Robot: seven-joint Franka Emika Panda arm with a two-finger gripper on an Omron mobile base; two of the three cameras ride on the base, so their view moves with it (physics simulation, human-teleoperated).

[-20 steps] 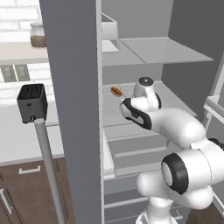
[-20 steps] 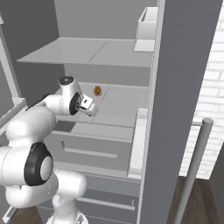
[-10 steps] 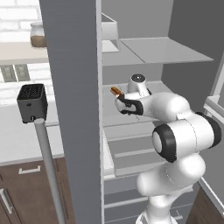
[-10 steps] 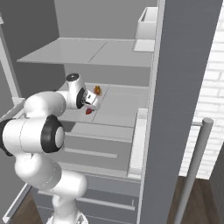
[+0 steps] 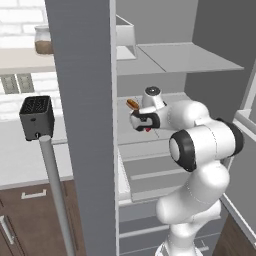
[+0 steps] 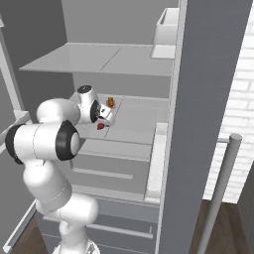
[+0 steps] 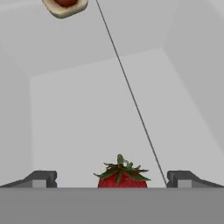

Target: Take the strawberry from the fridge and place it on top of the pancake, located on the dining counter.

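Inside the open fridge [image 5: 80,125], the gripper [image 7: 111,180] is spread wide, its two fingertips [image 7: 41,178] standing well apart on either side of the strawberry [image 7: 121,176] and touching nothing. That strawberry sits between them on the pale middle shelf [image 7: 109,113], green leaves up, with clear gaps to both tips, so it is not held. In the right base view the red strawberry [image 6: 100,126] shows just under the gripper [image 6: 106,119], and in the left base view it [image 5: 146,130] peeks out beside the gripper [image 5: 141,123]. Farther back on the same shelf lies a small tan item with a red top [image 7: 64,6], seen also behind the hand in the base views [image 6: 110,102]. A white bin [image 6: 166,30] is fixed to the inside of the fridge door. Left of the fridge, a black toaster [image 5: 36,116] rests on the white bench [image 5: 25,155], with a jar [image 5: 44,40] on a wall shelf above it.
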